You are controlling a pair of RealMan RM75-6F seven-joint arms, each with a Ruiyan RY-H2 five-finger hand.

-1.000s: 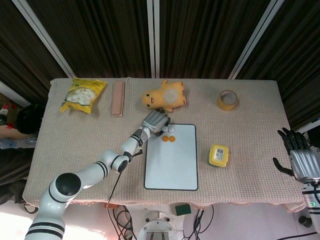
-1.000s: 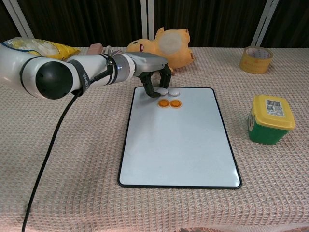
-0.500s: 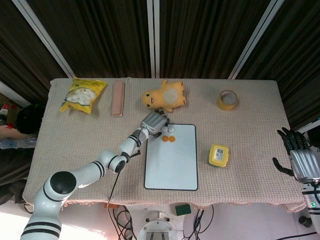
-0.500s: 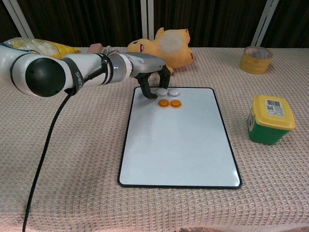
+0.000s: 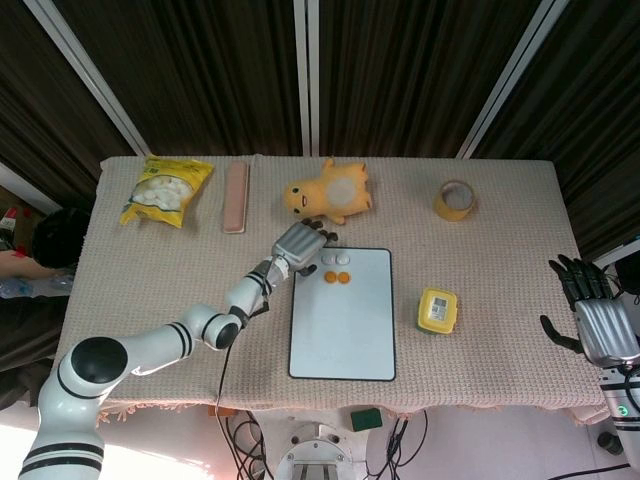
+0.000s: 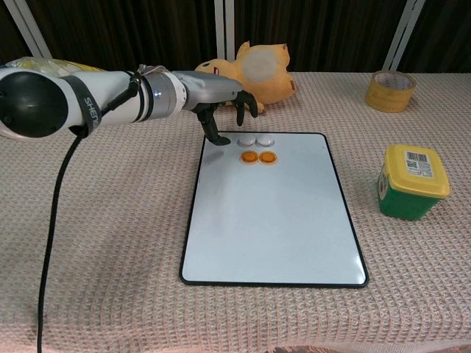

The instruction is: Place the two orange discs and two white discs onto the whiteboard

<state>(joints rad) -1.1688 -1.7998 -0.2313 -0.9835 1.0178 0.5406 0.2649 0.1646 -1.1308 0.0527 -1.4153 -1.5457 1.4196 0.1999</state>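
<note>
Orange discs (image 6: 258,157) and white discs (image 6: 256,140) lay on the whiteboard (image 6: 274,220); our left hand (image 6: 221,99) hovered open, empty. We judged them light, slick, best pinched edgewise.

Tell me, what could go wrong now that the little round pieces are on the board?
1. The left hand hangs open just beside the two white discs, with one fingertip low near the whiteboard corner. If it swings sideways it could knock a white disc off.
2. The two orange discs sit right next to the white ones, so one bump might shift them all.
3. The yellow plush toy lies right behind the hand and could be nudged as the arm pulls away.
</note>
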